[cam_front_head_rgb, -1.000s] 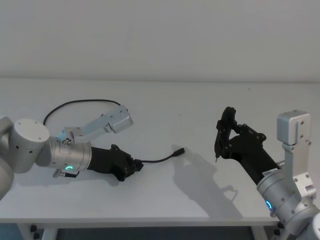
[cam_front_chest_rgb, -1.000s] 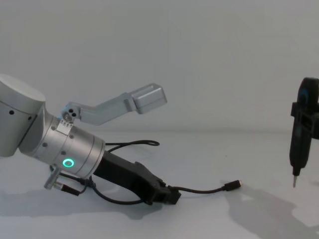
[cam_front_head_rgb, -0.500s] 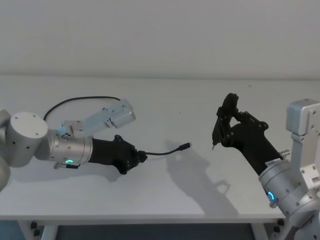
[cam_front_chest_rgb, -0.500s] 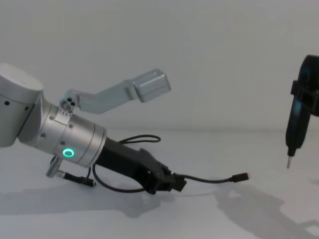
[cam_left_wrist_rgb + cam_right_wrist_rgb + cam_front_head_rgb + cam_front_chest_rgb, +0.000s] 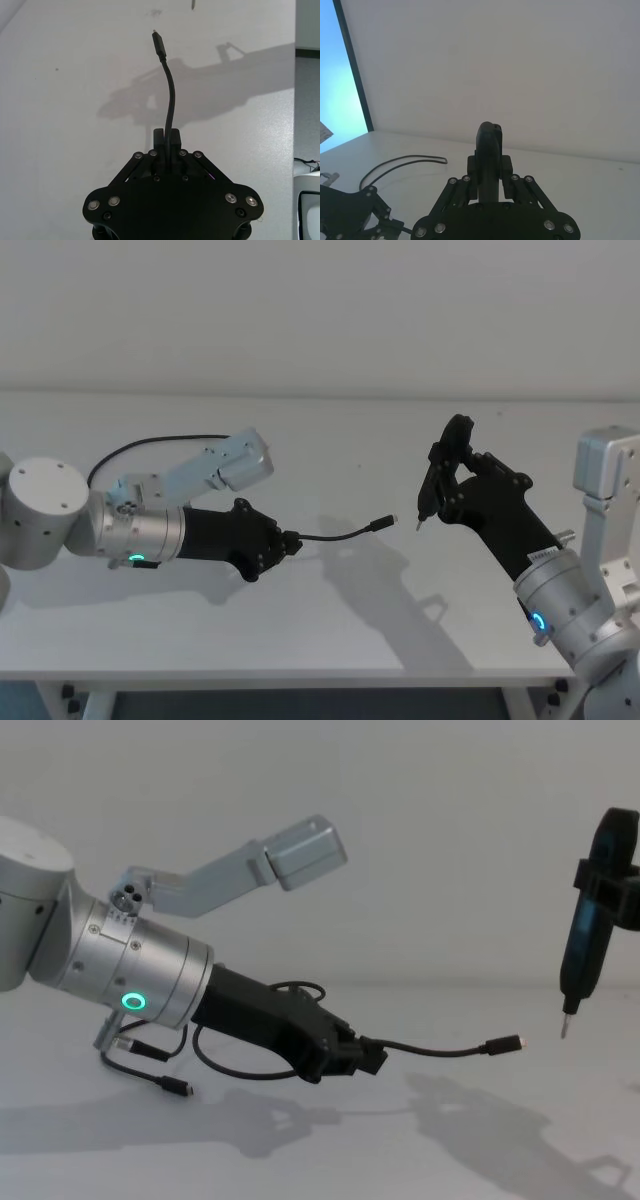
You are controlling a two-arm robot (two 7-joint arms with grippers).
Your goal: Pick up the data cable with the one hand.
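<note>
Over the left half of the white surface (image 5: 330,660) my left arm lies low and reaches toward the middle, because the cord I want rests on that side. At its end my left tool (image 5: 287,543) is pinched down on the data cable (image 5: 335,536) a short way back from one plug; in the left wrist view the two fingers (image 5: 172,137) press the cord between them. I grip near the end so that only a short length sticks out forward. That free end curves slightly and carries its metal-tipped plug (image 5: 503,1044) clear of the surface, its shadow falling below it in the chest view, so I judge the lift has begun. The cord behind my grip trails back under the arm, loops toward the far left edge of the surface, and its other plug (image 5: 176,1088) hangs below my wrist, near the surface; I cannot tell whether it touches.

Toward the right edge my right tool (image 5: 432,502) hangs above the surface, closed on a narrow black pen-like piece (image 5: 585,942) with a blue stripe, its thin tip pointing down. It sits just beyond the cable's free plug, apart from it, held close by while my left arm brings the plug toward the thin tip
</note>
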